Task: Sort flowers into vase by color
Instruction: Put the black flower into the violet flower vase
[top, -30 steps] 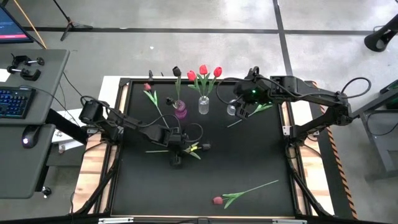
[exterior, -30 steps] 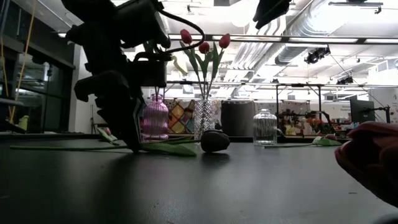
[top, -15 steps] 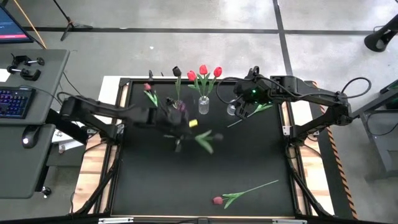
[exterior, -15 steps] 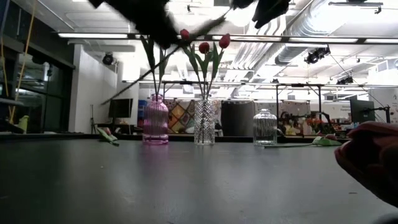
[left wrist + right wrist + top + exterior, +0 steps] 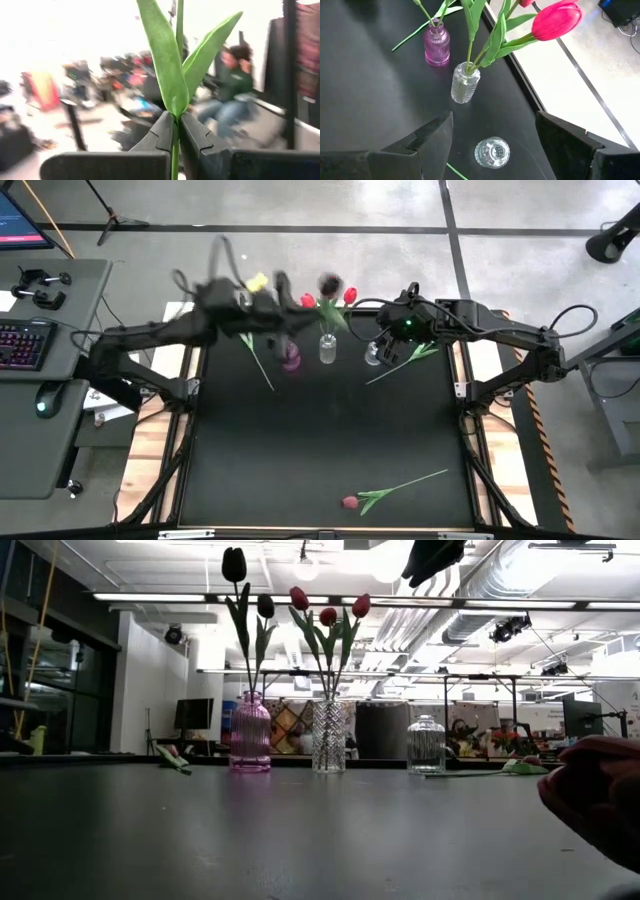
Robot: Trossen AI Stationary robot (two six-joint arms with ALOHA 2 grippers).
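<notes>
My left gripper [image 5: 275, 297] is raised over the table's far left, near the pink vase [image 5: 290, 360], and is shut on a tulip. That tulip's green leaves [image 5: 170, 65] fill the left wrist view, and its dark head [image 5: 328, 283] is a blur. It is above the low view's frame. Two dark tulips [image 5: 234, 562] stand in the pink vase [image 5: 250, 732]. Red tulips [image 5: 350, 295] stand in the ribbed clear vase [image 5: 465, 82]. My right gripper [image 5: 492, 125] hangs open above the small clear jar [image 5: 492, 152]. My left gripper pinches the tulip's green stem [image 5: 175, 131] between its two fingers, just below where the leaves branch off. The fingers come at it from the table's left. The flower is lifted clear of the table, with leaves and head out beyond the fingertips.
A pink tulip [image 5: 349, 502] lies near the table's near edge, its stem [image 5: 410, 483] running right. Another flower [image 5: 405, 360] lies on the table below my right gripper. A third stem [image 5: 260, 365] lies on the far left. The middle of the black table [image 5: 320, 430] is bare.
My left gripper, shut on the dark tulip, has risen from the middle of the table and swung fast toward the far edge, above the pink vase. The tulip went from lying on the table to lifted clear.
</notes>
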